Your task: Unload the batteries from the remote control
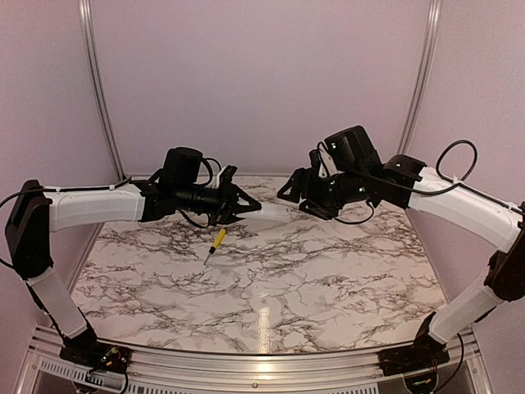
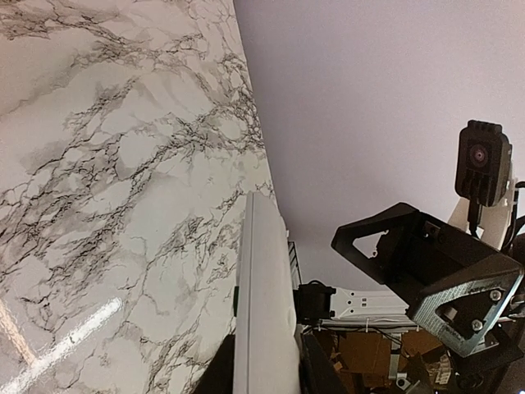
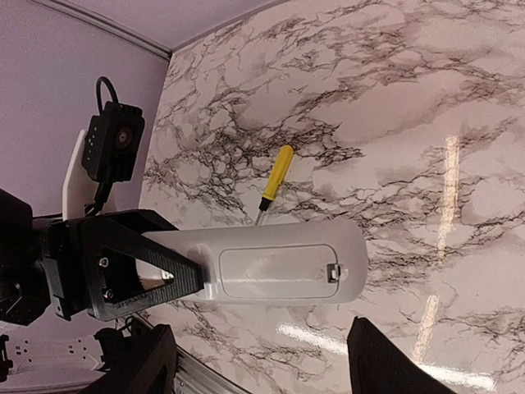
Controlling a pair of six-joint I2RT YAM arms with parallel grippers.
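My left gripper [image 1: 238,205] is shut on one end of the white remote control [image 1: 272,211] and holds it level above the table. In the right wrist view the remote [image 3: 271,263] shows its back face with the cover [image 3: 275,271] closed and a small latch [image 3: 332,272] near its free end. The batteries are hidden. My right gripper [image 1: 299,199] is open and empty, close to the remote's free end, with its fingers [image 3: 381,361] wide apart and clear of it. The left wrist view shows the remote [image 2: 262,312] edge-on between my left fingers.
A yellow-handled screwdriver [image 1: 216,240] lies on the marble table [image 1: 271,287] below the remote; it also shows in the right wrist view [image 3: 277,175]. Purple walls stand behind and at both sides. The table's metal front edge [image 1: 262,365] is near the arm bases.
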